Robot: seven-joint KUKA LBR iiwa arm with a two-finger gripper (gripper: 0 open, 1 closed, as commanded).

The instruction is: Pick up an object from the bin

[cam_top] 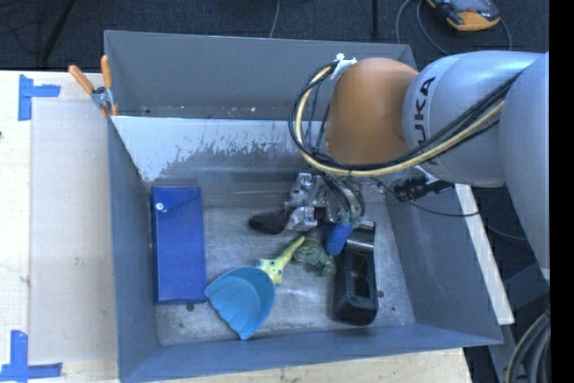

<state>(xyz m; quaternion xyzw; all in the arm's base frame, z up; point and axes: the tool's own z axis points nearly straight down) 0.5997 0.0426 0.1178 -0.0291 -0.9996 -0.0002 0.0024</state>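
Grey bin (134, 282) floor, nearest edge first: 1 light-blue scoop (240, 300) with a yellow handle, 1 black box (354, 287), and a flat blue box (178, 242) at left. Behind, a dark-green lump (316, 256) and a small blue piece (336, 238) lie just under the gripper (321, 209); whether its claw is apart or together cannot be told.

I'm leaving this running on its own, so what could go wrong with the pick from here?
The pincer sits low in a tight cluster, so it might catch two things at once: the small blue piece and the dark green lump lie close together. The blue scoop has its yellow handle right by them and could get dragged along. The black box alongside may get knocked.
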